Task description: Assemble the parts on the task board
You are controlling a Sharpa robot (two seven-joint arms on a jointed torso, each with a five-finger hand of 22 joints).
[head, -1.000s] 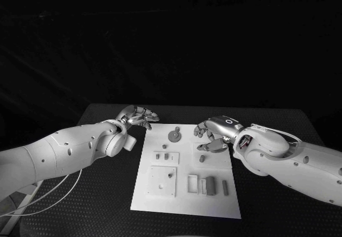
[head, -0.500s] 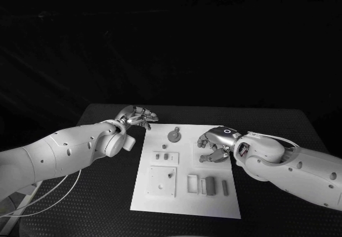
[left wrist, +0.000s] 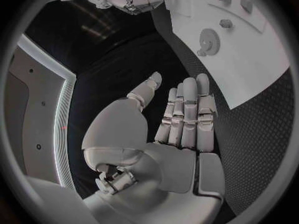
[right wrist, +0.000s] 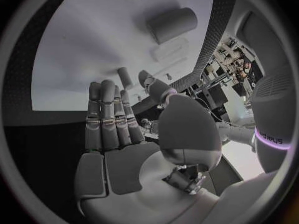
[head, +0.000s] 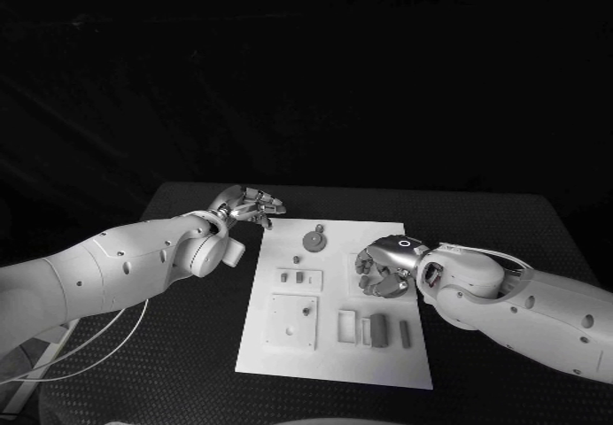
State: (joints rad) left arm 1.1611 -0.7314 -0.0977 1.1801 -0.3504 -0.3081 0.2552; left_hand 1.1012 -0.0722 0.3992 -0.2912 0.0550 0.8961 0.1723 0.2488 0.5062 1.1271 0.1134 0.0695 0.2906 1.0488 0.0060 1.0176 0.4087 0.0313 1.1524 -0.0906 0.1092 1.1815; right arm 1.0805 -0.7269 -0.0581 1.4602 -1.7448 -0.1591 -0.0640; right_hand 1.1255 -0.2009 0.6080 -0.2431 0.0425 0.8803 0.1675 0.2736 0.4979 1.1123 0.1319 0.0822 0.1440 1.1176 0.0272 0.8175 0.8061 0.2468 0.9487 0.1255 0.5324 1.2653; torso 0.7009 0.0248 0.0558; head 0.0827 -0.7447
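The white task board (head: 335,354) lies in the middle of the table, with a grey gear (head: 313,240) near its far end. My right hand (head: 384,268) hovers low over the board's right middle, fingers apart. In the right wrist view a small grey peg (right wrist: 126,77) stands on the board (right wrist: 81,50) between the fingertips (right wrist: 106,90) and the thumb; I see no clear contact. My left hand (head: 251,205) hangs beside the board's far left corner, holding nothing. Its fingers (left wrist: 187,104) are stretched out, with the board (left wrist: 249,69) and gear (left wrist: 209,37) beyond them.
On the board's left half sit a small raised plate with two pieces (head: 292,278) and a square plate (head: 291,323). Two open trays lie near the front. A thicker cylinder (right wrist: 173,24) lies past the peg. Black table (head: 153,354) surrounds the board.
My right hand has moved toward the near side of the board and lower, now covering the spot where the small peg stood. The left hand has barely moved.
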